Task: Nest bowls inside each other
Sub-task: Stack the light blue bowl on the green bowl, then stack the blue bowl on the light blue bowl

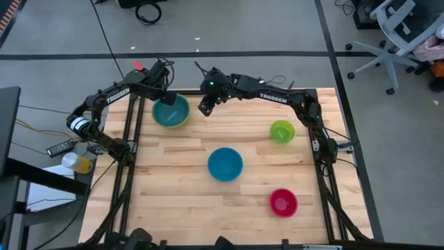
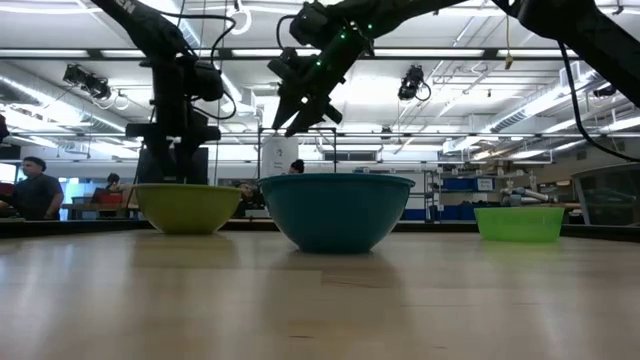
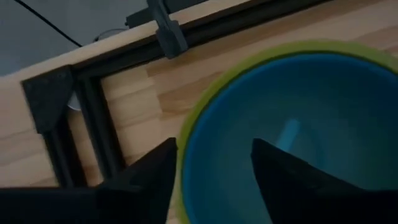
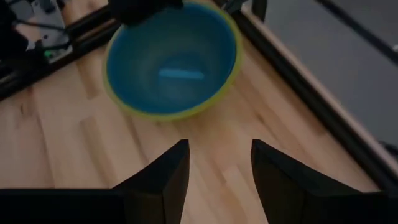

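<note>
Sitting nested near far-left corner of bench (image 1: 173, 208): light blue bowl (image 1: 169, 111) inside yellow-green bowl (image 1: 184, 117). Waiting loose: teal bowl (image 1: 225, 164), lime bowl (image 1: 282, 131), red bowl (image 1: 283, 202). Hovering there, jaws open, empty: left gripper (image 3: 214, 180), right gripper (image 4: 220, 168).

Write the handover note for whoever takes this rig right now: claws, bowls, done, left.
Left claw: open, over the far-left rim of the nested pair at the table's far left.
Right claw: open, empty, raised just right of that pair.
Done: light blue bowl sits inside the yellow-green bowl.
Left: teal bowl at the centre, lime green bowl on the right, red-pink bowl near right; all single, upright, apart on the table.
</note>
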